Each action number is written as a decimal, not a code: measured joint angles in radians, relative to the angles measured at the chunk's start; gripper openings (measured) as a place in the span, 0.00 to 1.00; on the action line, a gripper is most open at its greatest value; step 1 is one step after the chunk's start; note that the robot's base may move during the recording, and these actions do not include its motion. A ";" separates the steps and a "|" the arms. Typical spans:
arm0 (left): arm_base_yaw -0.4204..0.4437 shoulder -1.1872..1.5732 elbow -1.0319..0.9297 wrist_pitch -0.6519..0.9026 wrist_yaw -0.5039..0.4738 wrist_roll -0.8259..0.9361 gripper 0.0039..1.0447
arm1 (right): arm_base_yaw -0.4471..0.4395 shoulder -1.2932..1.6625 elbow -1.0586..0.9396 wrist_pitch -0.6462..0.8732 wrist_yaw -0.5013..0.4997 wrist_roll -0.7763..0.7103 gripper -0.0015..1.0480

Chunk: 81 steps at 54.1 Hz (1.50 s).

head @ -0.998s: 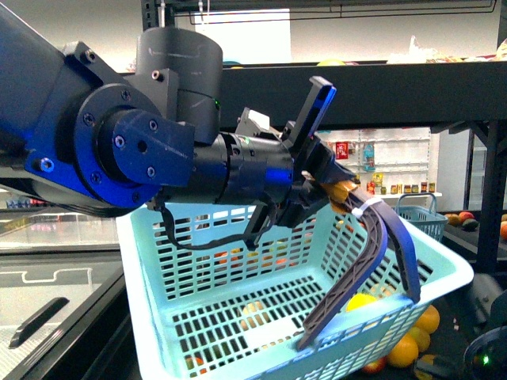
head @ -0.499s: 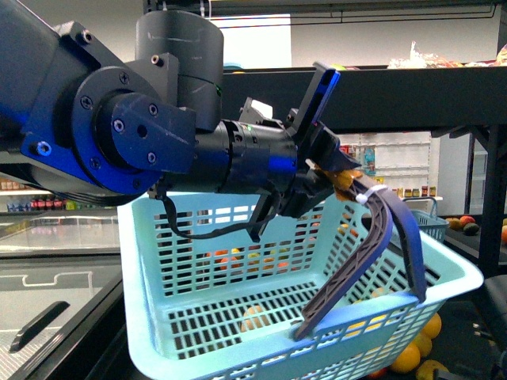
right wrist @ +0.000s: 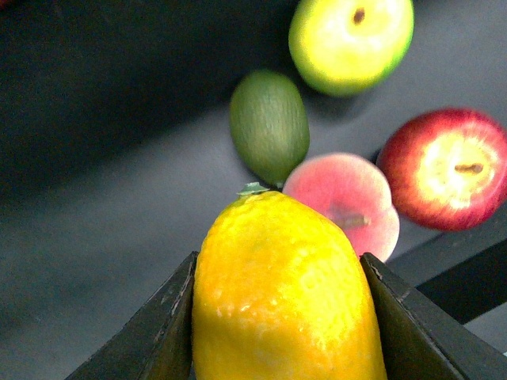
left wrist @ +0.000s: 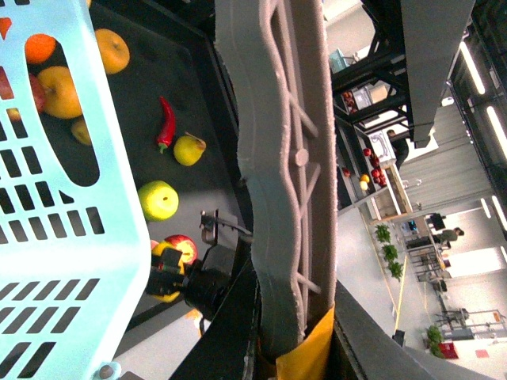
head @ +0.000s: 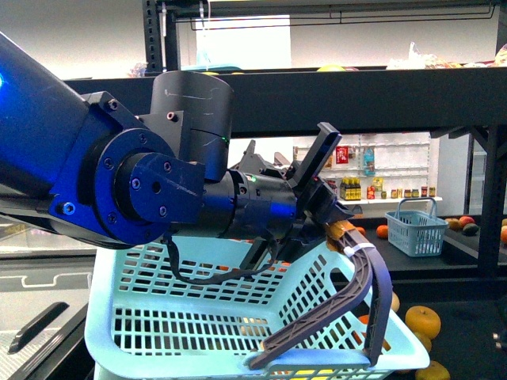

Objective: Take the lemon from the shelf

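The yellow lemon [right wrist: 281,293] is clamped between the two dark fingers of my right gripper [right wrist: 279,321], above the black tray floor of the shelf [right wrist: 95,198]. My left gripper [head: 337,226] is shut on the dark basket handle [head: 348,301] and carries the light-blue basket [head: 158,317] in front of the black shelf tier [head: 356,95]. In the left wrist view the basket handle [left wrist: 277,158] runs into my left gripper [left wrist: 293,348], with the basket wall [left wrist: 55,237] beside it.
Under the lemon lie a green apple [right wrist: 350,41], an avocado [right wrist: 269,127], a peach [right wrist: 348,198] and a red apple [right wrist: 447,168]. Oranges [head: 422,319] sit on the lower tray. A small blue basket [head: 416,226] stands far right. A red chilli [left wrist: 165,123] lies on the tray.
In the front view my left arm and the basket have dropped lower and the basket has shifted left. The handle stays in the grip.
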 joint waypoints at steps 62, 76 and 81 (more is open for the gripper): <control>0.004 0.000 0.000 0.000 -0.013 0.002 0.11 | 0.307 -0.239 0.171 -0.089 -0.256 0.313 0.54; 0.004 0.000 0.000 0.000 -0.012 0.000 0.11 | 0.312 -0.239 0.153 -0.043 -0.272 0.333 0.89; 0.004 0.000 0.000 0.000 -0.015 0.000 0.11 | 0.301 -0.252 0.131 -0.015 -0.254 0.328 0.93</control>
